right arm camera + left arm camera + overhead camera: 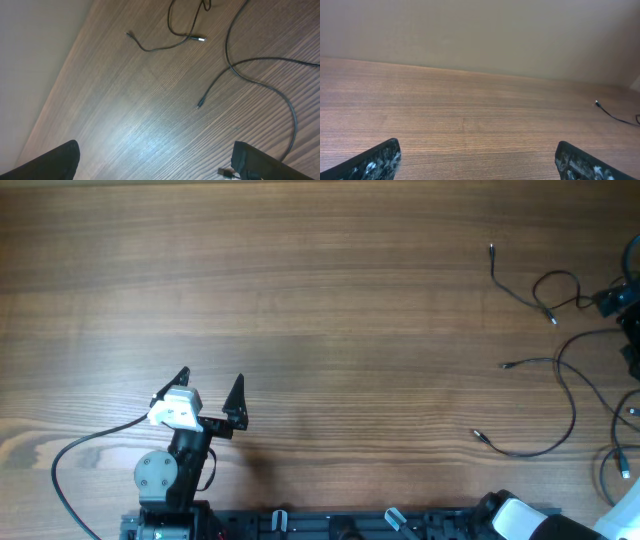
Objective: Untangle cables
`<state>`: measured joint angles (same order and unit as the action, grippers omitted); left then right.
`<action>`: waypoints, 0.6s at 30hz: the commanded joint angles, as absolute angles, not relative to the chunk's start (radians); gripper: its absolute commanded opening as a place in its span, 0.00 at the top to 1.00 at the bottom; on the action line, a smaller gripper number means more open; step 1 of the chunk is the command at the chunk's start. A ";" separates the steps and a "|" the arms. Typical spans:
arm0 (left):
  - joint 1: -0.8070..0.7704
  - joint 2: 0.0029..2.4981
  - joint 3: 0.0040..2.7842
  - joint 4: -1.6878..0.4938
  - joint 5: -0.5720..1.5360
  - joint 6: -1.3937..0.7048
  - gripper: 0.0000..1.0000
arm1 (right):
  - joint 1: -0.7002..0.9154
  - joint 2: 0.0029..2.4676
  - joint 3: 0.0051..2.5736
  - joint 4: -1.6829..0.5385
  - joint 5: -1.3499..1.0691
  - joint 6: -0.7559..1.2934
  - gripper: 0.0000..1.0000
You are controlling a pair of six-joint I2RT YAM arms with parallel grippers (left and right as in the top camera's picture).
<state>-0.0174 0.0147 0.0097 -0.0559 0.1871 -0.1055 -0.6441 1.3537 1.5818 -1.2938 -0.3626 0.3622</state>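
Note:
Several thin black cables lie in loose strands on the wooden table at the right. In the overhead view one strand [520, 452] curves along the lower right and another [505, 366] ends in a small plug. The right wrist view shows a short cable [165, 47], a long strand [260, 60] and a small plug [225, 172] beside my right finger. My right gripper [156, 155] is open and empty above them. My left gripper [210, 385] is open and empty at the lower left, far from the cables. One cable end [597, 103] shows far right in the left wrist view.
The wooden table [300, 280] fills the overhead view. Black parts of the right arm [615, 298] sit at the right edge among the strands, and its white base [520, 520] is at the bottom right. A thicker arm cable [60, 470] loops at the lower left.

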 commanded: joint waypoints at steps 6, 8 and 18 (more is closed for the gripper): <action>-0.010 0.004 0.006 -0.061 0.189 -0.082 0.00 | -0.641 1.352 1.589 -1.290 -0.364 0.369 0.00; -0.010 0.004 0.006 -0.061 0.189 -0.082 0.00 | -0.641 1.352 1.589 -1.290 -0.364 0.369 0.00; -0.010 0.004 0.006 -0.061 0.189 -0.082 0.00 | -0.611 1.282 1.531 -1.226 -0.289 0.369 0.00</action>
